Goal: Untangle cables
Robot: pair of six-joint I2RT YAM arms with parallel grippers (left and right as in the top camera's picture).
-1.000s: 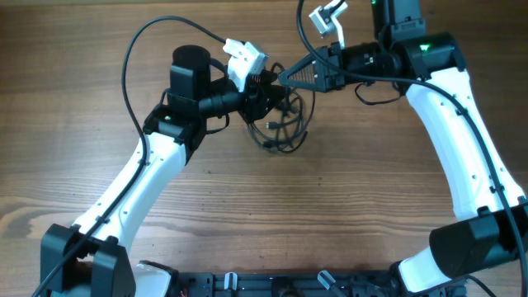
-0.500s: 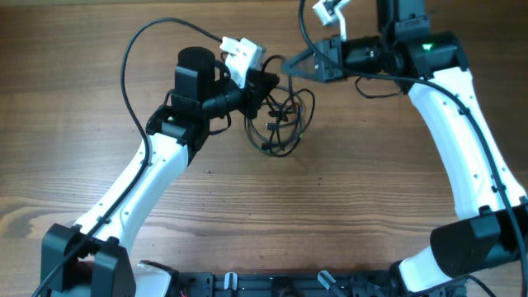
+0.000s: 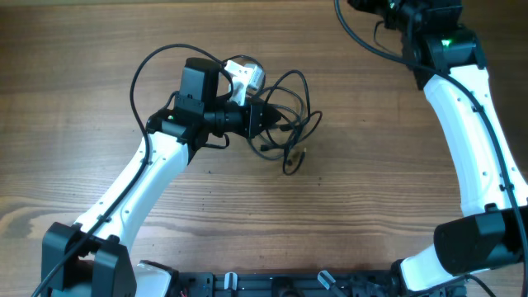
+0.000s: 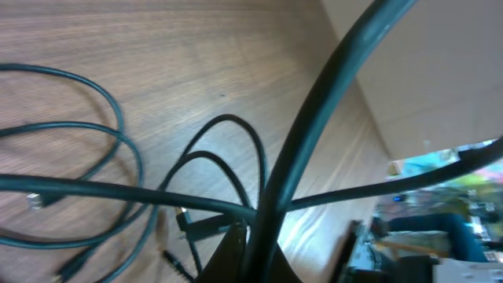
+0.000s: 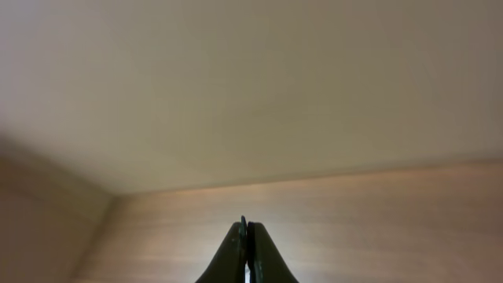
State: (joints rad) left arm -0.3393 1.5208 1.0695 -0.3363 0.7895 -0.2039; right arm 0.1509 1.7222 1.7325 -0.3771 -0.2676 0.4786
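Observation:
The cables [image 3: 290, 124] lie as loose black loops on the wooden table, just right of centre, with a small plug end [image 3: 299, 153] at their lower edge. My left gripper [image 3: 271, 117] reaches into the tangle from the left and is shut on one cable. In the left wrist view that cable [image 4: 314, 126] runs up from between the shut fingers of the left gripper [image 4: 255, 240], with more loops [image 4: 118, 134] flat on the wood. My right gripper [image 5: 247, 229] is shut with nothing in it, facing a bare wall; in the overhead view its tips are past the top edge.
The right arm [image 3: 462, 107] stretches along the right side up to the top edge. The left arm [image 3: 148, 173] crosses the table's left half, its own thick wire [image 3: 140, 70] arching above it. A black rail [image 3: 272, 285] runs along the front edge.
The left gripper has shut on a cable. The right arm has pulled back and up, away from the tangle, out past the top edge. The loops have spread out to the right and downward.

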